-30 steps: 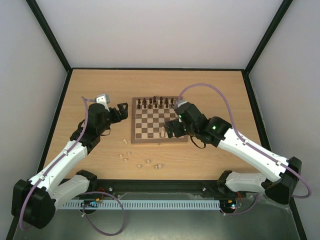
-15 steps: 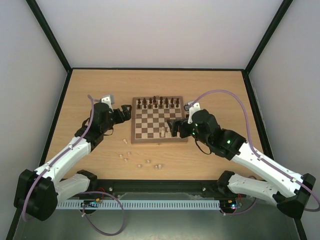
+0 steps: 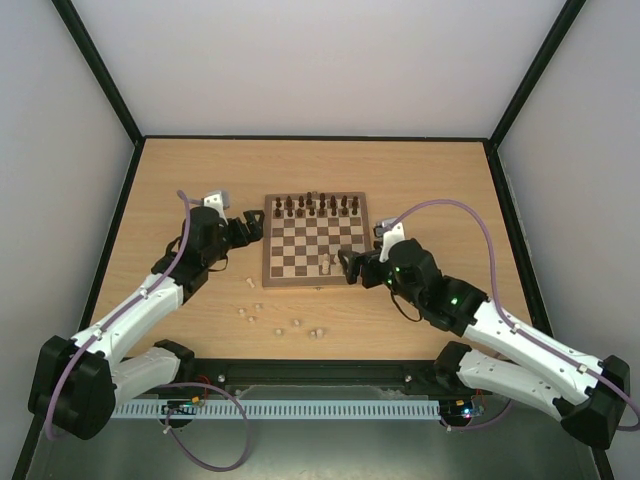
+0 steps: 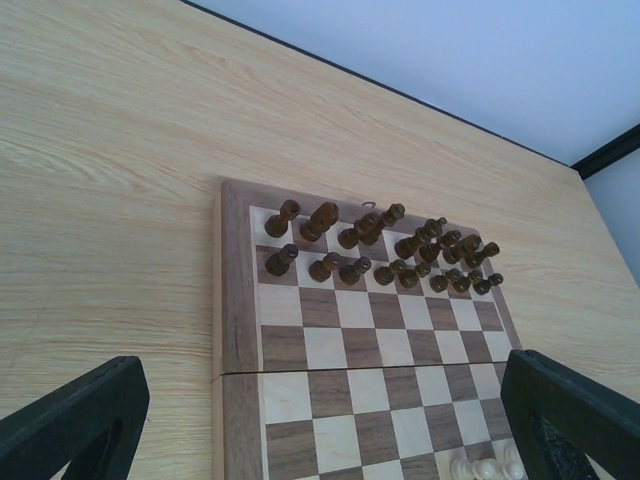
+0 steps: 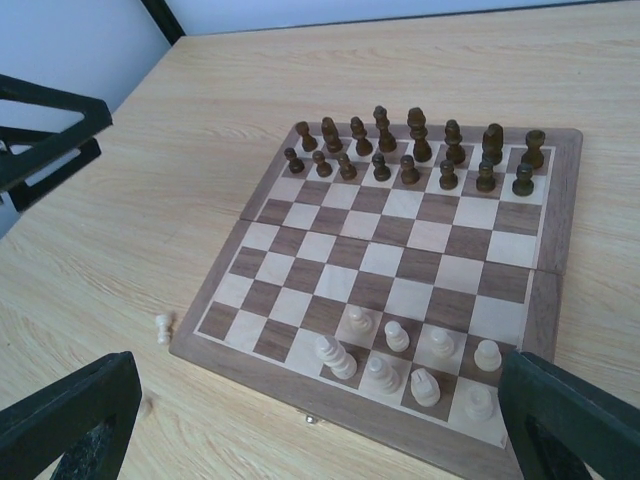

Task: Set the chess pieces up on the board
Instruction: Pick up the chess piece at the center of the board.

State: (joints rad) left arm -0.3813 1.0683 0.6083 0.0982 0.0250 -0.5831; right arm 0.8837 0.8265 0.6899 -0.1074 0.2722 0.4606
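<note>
The board (image 3: 300,251) lies mid-table. Dark chess pieces (image 3: 315,207) fill its two far rows. Several pale pieces (image 3: 328,265) stand near its front right corner. My left gripper (image 3: 249,223) hovers open just off the board's left edge; in the left wrist view its gap (image 4: 320,440) looks across the board (image 4: 238,330) to the dark pieces (image 4: 380,250). My right gripper (image 3: 346,266) is open at the front right corner. In the right wrist view the pale pieces (image 5: 400,355) stand between its spread fingers (image 5: 575,420), untouched.
Several loose pale pieces lie on the table in front of the board: one (image 3: 250,283) near its left corner, others (image 3: 245,312) (image 3: 296,323) (image 3: 316,332) closer to the arm bases. One small pawn (image 5: 163,328) stands just off the board's corner.
My right arm has drawn back toward the near right, its wrist now lower beside the board's corner. The left arm shifted slightly early on, then held still. Both grippers stayed open.
</note>
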